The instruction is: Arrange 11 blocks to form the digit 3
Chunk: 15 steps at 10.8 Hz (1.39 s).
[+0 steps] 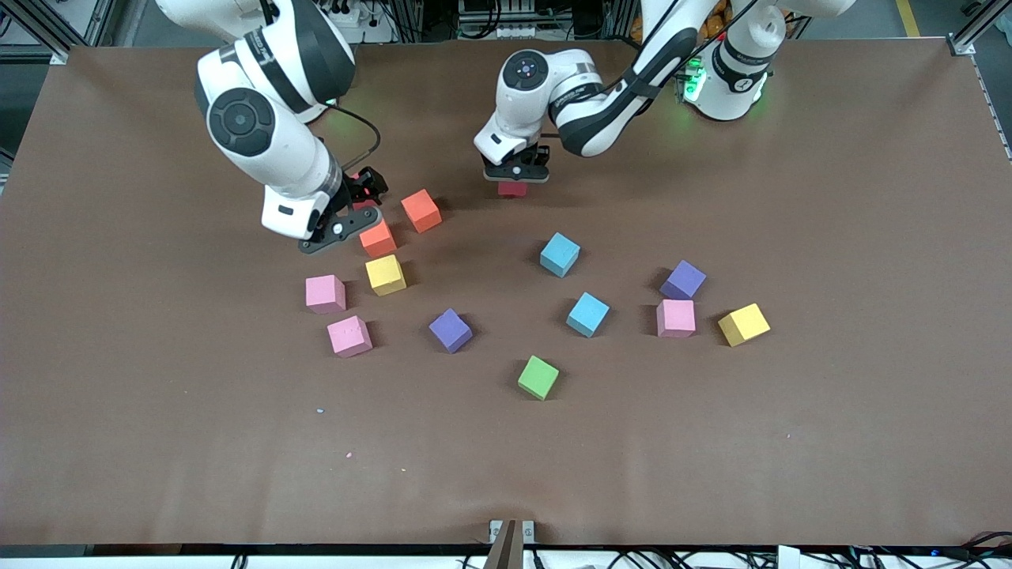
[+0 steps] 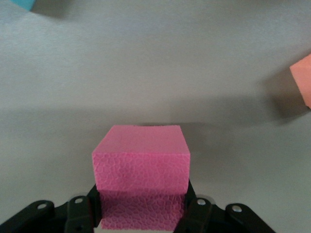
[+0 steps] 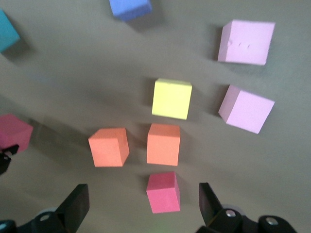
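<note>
Blocks scattered mid-table (image 1: 791,474), no digit shape yet. Right arm (image 1: 261,126) hangs high over the cluster at its own end; right gripper (image 3: 141,204) has fingers spread wide, empty, above a red block (image 3: 164,192). Left arm (image 1: 601,111) reaches in toward the middle; left gripper (image 1: 515,175) is clamped on a red-pink block (image 2: 141,174), held just off the table. Cluster under the right arm: two orange blocks (image 1: 421,210) (image 1: 378,239) side by side, yellow block (image 1: 386,274) just nearer the camera, two pink blocks (image 1: 326,293) (image 1: 349,336) nearer still. Middle: two light blue (image 1: 560,254) (image 1: 587,314), purple (image 1: 451,329). Toward the left arm's end: purple (image 1: 683,280), pink (image 1: 676,318), yellow (image 1: 743,324). Green cube (image 1: 538,377) sits nearest the camera
</note>
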Tool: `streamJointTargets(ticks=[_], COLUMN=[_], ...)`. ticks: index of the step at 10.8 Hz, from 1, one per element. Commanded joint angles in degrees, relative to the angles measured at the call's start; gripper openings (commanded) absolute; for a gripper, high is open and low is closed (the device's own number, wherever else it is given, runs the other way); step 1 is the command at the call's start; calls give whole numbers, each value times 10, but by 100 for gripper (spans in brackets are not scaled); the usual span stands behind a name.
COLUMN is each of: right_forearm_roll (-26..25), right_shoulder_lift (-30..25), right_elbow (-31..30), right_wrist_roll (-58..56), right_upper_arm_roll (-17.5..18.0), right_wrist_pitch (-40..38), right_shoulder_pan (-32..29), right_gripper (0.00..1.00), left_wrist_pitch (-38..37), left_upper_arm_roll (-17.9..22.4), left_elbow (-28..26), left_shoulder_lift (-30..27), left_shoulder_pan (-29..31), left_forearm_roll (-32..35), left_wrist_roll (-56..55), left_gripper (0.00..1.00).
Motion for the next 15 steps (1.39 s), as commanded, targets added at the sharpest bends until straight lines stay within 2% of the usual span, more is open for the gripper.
streamJointTargets(ticks=[1,3,6,7,8,9,10,15], right_forearm_roll=[8,7,7,7,8,7,7,8], right_shoulder_lift=[-41,-56,-61,-61,-58,-55,-48,-15], right_elbow=[-59,-112,-145,-157,-175,-191,-195,-236], right_wrist_roll=[-21,-25,-26,-25,-25,-25,-25,-19], right_upper_arm_roll=[-3,-4,-2,-3,-2,-3,-3,-3], right_wrist_pitch=[17,92,118,142,167,188,196,282], right_shoulder_pan=[16,50,68,98,110,126,134,161], right_gripper=[100,100,100,100,100,100,100,100], left_wrist_pitch=[-13,-15,-44,-45,-45,-45,-54,-164], left_upper_arm_roll=[8,10,29,36,36,36,36,35], left_elbow=[19,24,57,58,58,58,58,94], left_shoulder_lift=[25,33,62,62,64,64,58,19], left_shoulder_pan=[-11,-11,-44,-52,-52,-53,-52,-22], left_forearm_roll=[40,45,44,45,46,46,46,37], left_wrist_roll=[1,-8,-22,-24,-24,-25,-26,-50], left_gripper=[24,26,28,36,50,79,100,100])
